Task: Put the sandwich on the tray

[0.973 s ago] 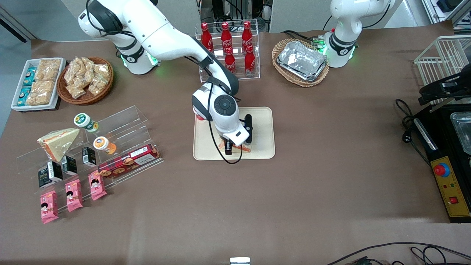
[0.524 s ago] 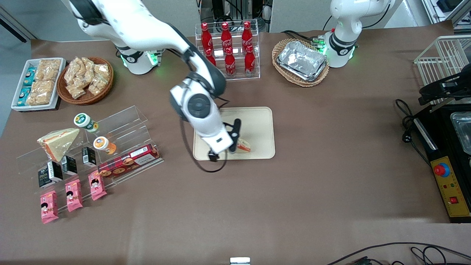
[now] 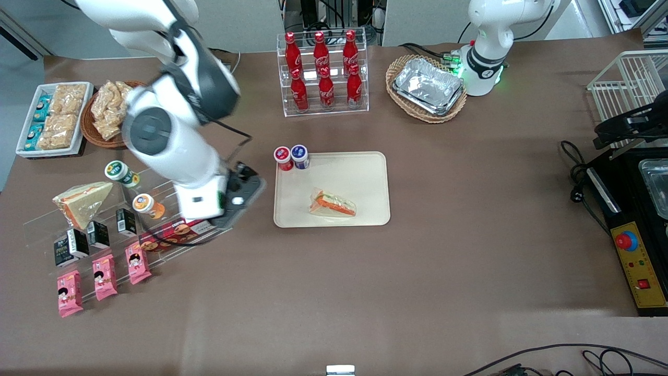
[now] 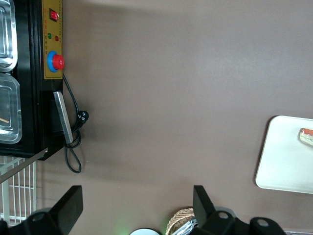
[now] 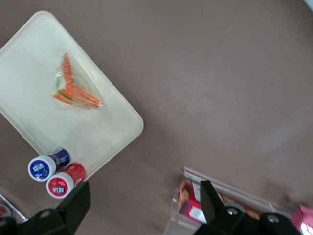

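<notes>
The sandwich, a clear-wrapped wedge with orange-red and green filling, lies flat on the cream tray, near the tray's edge closest to the front camera. It also shows in the right wrist view on the tray, and just at the frame edge of the left wrist view on the tray. My gripper is open and empty. It hangs above the table beside the tray, toward the working arm's end, over the end of the acrylic shelf. Its fingertips stand wide apart with nothing between them.
Two small jars, one red-capped and one blue-capped, stand at the tray's corner. An acrylic shelf holds a second wrapped wedge, a cookie box and small packs. A cola bottle rack and a basket of foil trays stand farther back.
The gripper has let go of the sandwich, which now lies on the tray. The arm has risen and swung away toward the acrylic shelf.
</notes>
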`<state>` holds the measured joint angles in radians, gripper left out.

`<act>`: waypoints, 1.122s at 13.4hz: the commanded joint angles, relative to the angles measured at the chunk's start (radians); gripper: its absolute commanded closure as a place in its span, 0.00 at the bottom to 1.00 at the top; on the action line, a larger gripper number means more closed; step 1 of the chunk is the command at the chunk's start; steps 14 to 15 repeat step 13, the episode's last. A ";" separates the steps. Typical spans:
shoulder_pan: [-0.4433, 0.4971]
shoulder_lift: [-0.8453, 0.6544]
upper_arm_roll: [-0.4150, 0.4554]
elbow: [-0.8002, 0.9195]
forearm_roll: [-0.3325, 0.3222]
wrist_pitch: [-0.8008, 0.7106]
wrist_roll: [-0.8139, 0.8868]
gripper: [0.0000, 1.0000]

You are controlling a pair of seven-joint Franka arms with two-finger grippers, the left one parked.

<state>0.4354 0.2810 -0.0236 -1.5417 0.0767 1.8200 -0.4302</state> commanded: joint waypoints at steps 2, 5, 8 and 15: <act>-0.188 -0.107 0.017 -0.023 0.017 -0.074 0.036 0.00; -0.279 -0.149 -0.002 -0.015 0.006 -0.146 0.030 0.00; -0.314 -0.144 -0.103 0.071 0.005 -0.243 0.030 0.00; -0.311 -0.167 -0.177 0.072 -0.023 -0.270 0.030 0.00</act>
